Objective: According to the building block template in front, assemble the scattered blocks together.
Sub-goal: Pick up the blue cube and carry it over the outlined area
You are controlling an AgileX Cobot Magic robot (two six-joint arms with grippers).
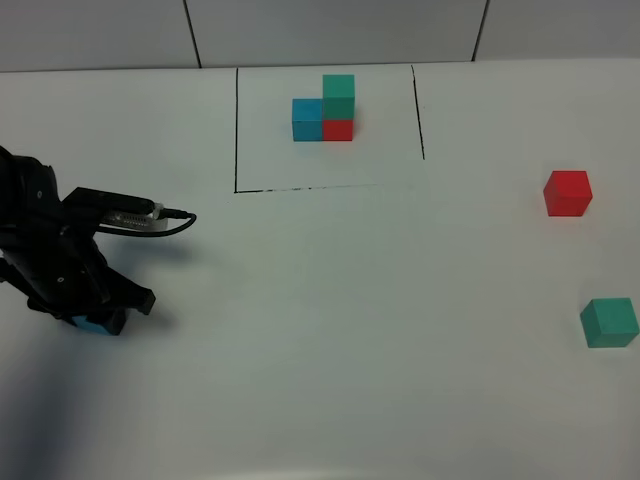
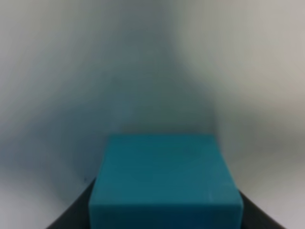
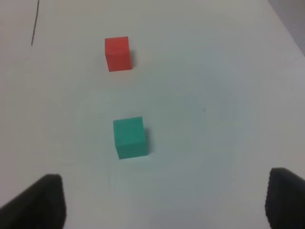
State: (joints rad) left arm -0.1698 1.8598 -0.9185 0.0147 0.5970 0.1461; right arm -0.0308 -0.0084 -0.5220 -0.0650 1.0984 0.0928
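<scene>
One blue cube point(image 2: 164, 183) in left wrist view, right's red cube point(image 3: 117, 53), green cube point(image 3: 129, 137)

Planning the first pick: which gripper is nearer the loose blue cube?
Left. The left gripper is at the loose blue cube, jaws flanking its sides. The right gripper is far off on the other side, with the red cube and green cube ahead of its open jaws.

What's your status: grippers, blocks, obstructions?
Left gripper astride blue cube, grip unclear. Right gripper open, empty. Red cube, green cube loose, far right. Nothing blocking template.
</scene>
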